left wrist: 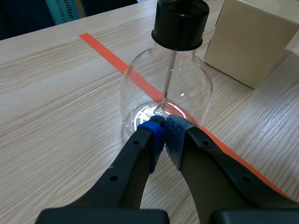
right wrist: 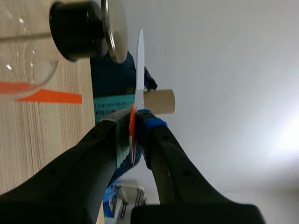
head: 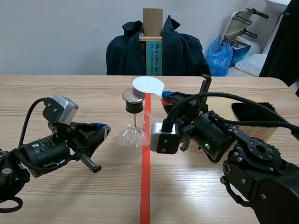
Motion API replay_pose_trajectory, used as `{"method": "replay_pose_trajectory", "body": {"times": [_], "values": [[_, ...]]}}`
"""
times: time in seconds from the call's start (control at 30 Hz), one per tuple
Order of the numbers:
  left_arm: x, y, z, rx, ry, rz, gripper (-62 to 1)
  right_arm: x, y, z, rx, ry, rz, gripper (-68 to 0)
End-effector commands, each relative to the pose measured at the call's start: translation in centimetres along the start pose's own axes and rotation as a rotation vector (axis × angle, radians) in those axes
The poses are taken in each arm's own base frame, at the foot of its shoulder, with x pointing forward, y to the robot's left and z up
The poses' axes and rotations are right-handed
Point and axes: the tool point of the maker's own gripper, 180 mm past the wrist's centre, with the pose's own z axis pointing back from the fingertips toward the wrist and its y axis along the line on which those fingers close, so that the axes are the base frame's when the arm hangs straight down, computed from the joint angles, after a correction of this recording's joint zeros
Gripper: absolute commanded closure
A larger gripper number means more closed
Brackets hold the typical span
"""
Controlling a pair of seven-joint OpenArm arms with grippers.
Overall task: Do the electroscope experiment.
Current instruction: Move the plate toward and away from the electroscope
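I see the flask standing mid-table on the red line. My right gripper clamps a white disc close over its cap. My left gripper is closed and empty, just beside the glass. A box topped with black fur sits behind the right arm.

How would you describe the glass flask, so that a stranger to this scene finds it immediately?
Start at the orange-red tape line running down the middle of the wooden table. The flask stands on that line, near its far end. It alone is clear glass, with a black stopper and a round metal cap, close to the white disc.
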Motion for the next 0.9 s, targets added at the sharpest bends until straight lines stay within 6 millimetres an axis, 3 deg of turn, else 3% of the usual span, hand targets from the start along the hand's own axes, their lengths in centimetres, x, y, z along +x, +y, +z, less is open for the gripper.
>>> {"method": "replay_pose_trajectory", "body": {"times": [0.0, 0.5, 0.67, 0.87], "values": [[1.1, 0.2, -0.3, 0.005, -0.039, 0.004, -4.2, -1.2, -1.0, -0.1, -0.028, 0.039, 0.016, -0.8], [1.1, 0.2, -0.2, 0.005, -0.035, 0.003, -4.2, -5.7, -1.9, 0.7, -0.064, 0.27, 0.011, -0.8], [1.0, 0.2, -0.2, 0.005, -0.033, 0.004, -4.2, -6.9, -6.2, 1.1, -0.207, 0.309, 0.064, -0.8], [1.0, 0.2, -0.2, 0.006, -0.034, 0.003, -4.2, -8.8, -14.1, 3.8, -0.389, 0.362, 0.08, -0.8]]}}
